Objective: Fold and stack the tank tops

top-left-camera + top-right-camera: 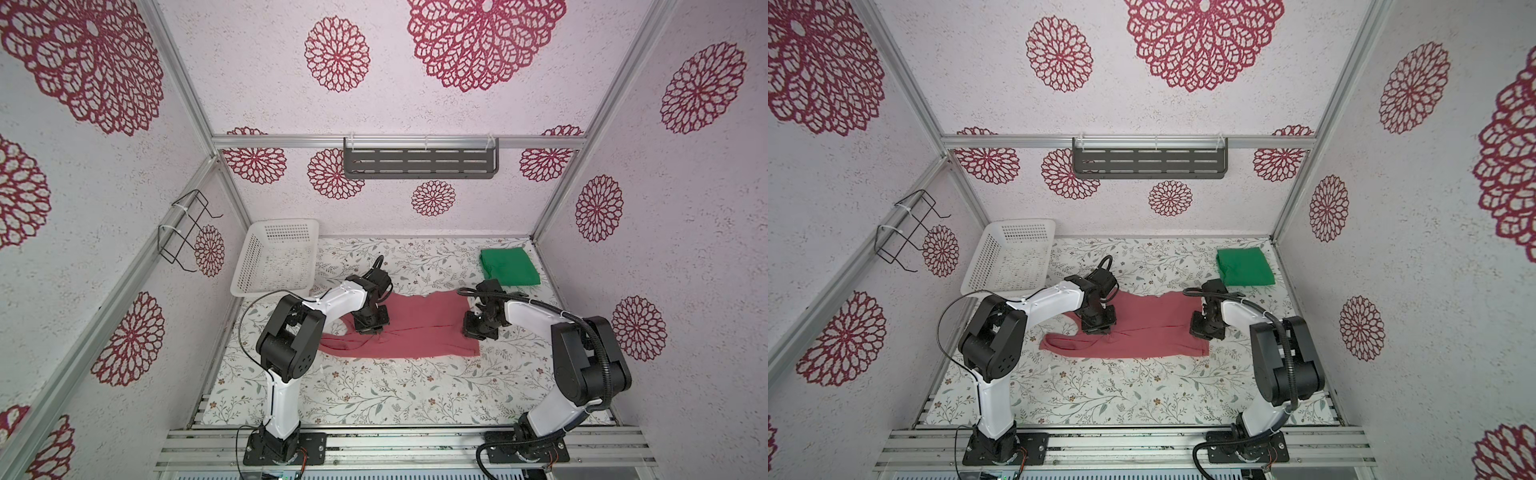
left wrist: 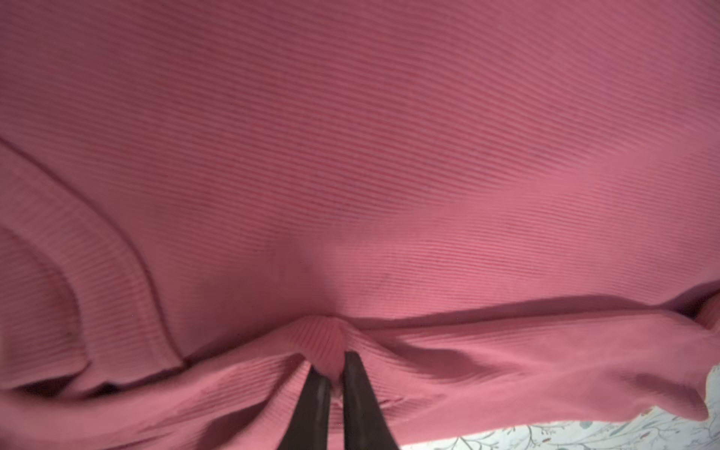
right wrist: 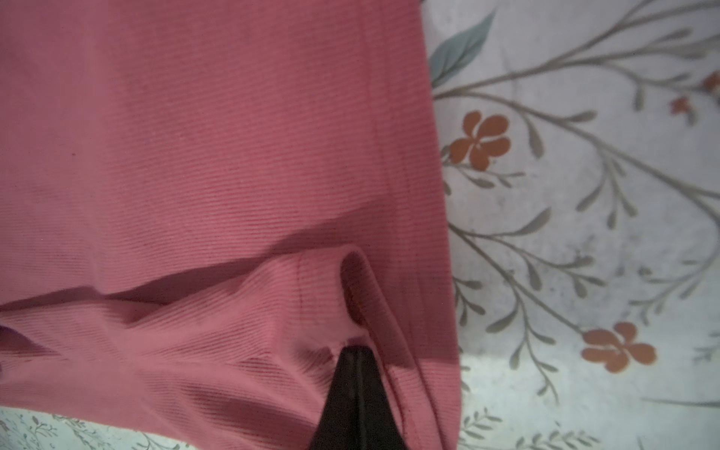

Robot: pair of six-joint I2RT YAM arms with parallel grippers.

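And there's a white perforated plastic basket (image 1: 253, 262) back-left of the left claw (image 1: 375, 332), well apart; a dark grey slotted metal shelf (image 1: 419, 164) hangs high, far beyond it.

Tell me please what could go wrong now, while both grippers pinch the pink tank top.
1. The right gripper pinches only a small tip of the pink tank top near its edge; the cloth may slip out on lifting.
2. The left gripper holds a bunched ridge, perhaps only the upper layer, so the fold may come uneven.
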